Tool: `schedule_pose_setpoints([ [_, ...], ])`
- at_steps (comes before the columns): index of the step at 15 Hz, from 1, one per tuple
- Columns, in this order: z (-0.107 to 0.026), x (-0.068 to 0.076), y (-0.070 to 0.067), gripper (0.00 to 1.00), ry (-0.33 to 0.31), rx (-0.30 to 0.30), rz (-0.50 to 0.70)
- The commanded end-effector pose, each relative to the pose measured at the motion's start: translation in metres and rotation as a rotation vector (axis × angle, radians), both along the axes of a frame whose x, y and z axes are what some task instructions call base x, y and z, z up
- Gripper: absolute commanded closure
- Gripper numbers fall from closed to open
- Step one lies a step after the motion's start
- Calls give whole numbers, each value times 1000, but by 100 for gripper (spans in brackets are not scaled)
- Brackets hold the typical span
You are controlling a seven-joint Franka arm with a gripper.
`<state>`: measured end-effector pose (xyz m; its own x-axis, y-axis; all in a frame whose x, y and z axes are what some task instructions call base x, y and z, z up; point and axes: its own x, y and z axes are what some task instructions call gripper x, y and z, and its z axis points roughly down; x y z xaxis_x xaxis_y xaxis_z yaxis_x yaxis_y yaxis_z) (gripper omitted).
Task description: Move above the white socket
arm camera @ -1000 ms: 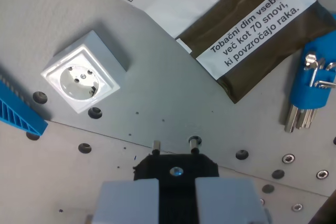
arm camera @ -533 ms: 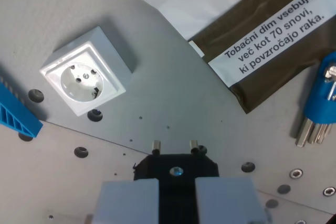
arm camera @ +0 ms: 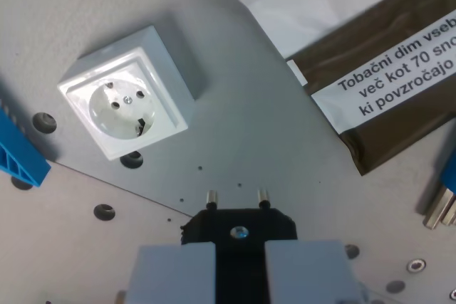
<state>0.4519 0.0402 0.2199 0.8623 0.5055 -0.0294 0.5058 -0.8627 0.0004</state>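
Observation:
The white socket [arm camera: 127,100] is a square box with a round recess and two holes, lying on the grey metal plate at the wrist view's upper left. My gripper [arm camera: 239,265] is at the bottom middle, shut on a black plug [arm camera: 239,226] whose two metal pins point up the picture. The pins end to the right of and below the socket, apart from it.
A brown tobacco pouch [arm camera: 385,97] with a white warning label lies at the upper right. A blue ridged part [arm camera: 18,158] sits at the left edge. Metal hex keys [arm camera: 442,208] show at the right edge. The plate [arm camera: 249,133] has several screw holes.
The camera has moved: the socket looks larger and sits nearer the middle, while the pouch and the blue hex key holder have slid toward the right edge. The plug stays held.

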Motion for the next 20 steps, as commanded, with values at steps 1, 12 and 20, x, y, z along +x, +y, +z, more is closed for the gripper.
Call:
schedule_pose_setpoints([
  [1, -14, -6, 5, 100, -88, 25, 171],
  [12, -67, -30, 26, 100, -96, 22, 287],
  [20, -94, -44, 38, 100, -101, 11, 334],
])
